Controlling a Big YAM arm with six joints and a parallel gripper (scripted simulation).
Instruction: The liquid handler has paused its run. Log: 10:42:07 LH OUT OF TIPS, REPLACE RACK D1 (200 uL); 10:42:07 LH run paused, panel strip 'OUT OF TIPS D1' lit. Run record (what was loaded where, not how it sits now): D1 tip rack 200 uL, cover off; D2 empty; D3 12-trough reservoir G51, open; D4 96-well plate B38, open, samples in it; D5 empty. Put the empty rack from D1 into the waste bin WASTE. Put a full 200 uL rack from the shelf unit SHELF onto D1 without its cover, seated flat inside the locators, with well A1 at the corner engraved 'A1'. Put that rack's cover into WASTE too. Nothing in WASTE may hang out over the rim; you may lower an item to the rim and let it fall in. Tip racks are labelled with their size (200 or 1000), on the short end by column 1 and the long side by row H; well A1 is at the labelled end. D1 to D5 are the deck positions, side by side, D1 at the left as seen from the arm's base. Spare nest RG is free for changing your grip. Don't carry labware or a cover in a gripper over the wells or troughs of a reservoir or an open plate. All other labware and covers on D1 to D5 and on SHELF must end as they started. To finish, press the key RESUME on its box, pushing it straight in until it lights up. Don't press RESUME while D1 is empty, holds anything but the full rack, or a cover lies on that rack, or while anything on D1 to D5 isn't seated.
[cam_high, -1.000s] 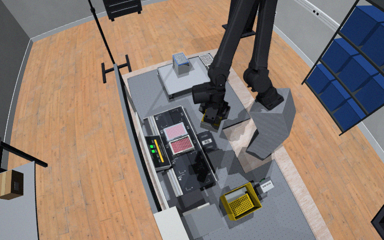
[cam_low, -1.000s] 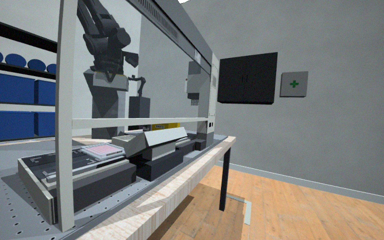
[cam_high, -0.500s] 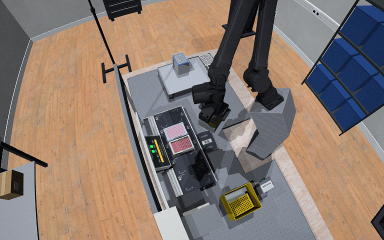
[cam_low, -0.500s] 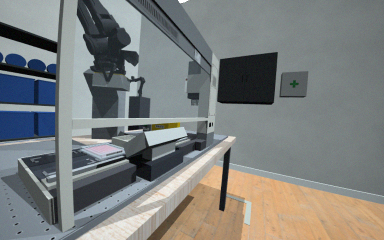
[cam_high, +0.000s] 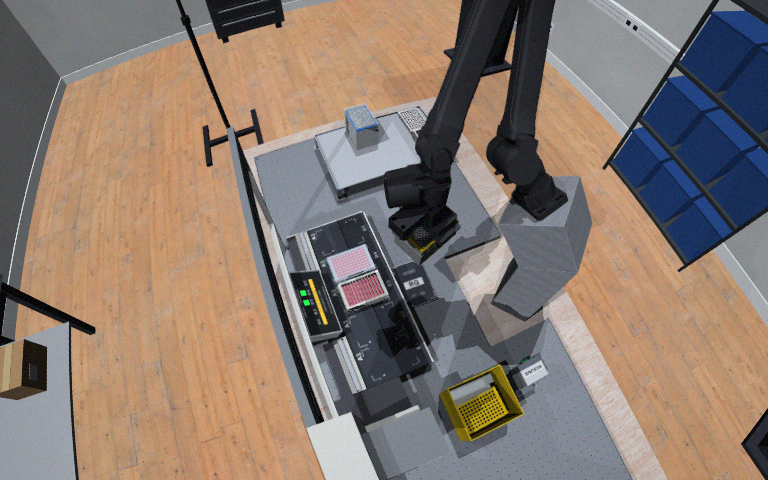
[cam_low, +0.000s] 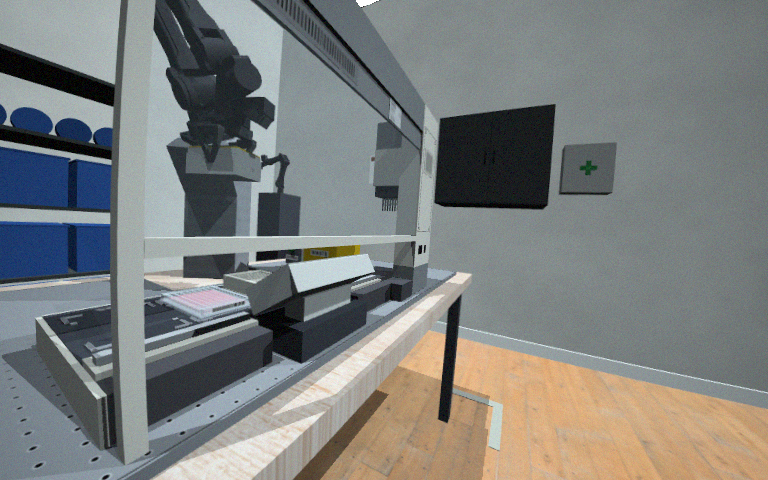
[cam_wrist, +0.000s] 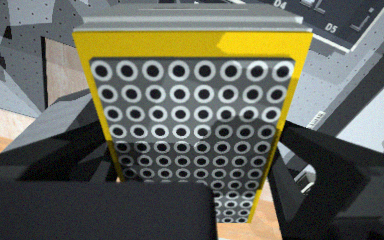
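Claw (cam_wrist: 200, 150): we're clamped on the full yellow tip rack (cam_wrist: 192, 115).
D1 slot (cam_high: 390, 350): further along the counter (cam_high: 566, 441), past RG nest (cam_high: 415, 283).

Dark robot arm (cam_low: 212, 73) up at far left, gripper (cam_low: 218, 148) clamped on a grey box (cam_low: 223, 161) with yellow top edge, pink plate (cam_low: 205, 300) near left, black cabinet (cam_low: 493, 155) on right wall

The tip rack (cam_wrist: 192, 46) looks like smooth yellow plastic with a matt grey top. The end effector (cam_wrist: 200, 200) is matt black. The table (cam_low: 339, 367) has a pale wood edge and a dull grey metal top with holes.
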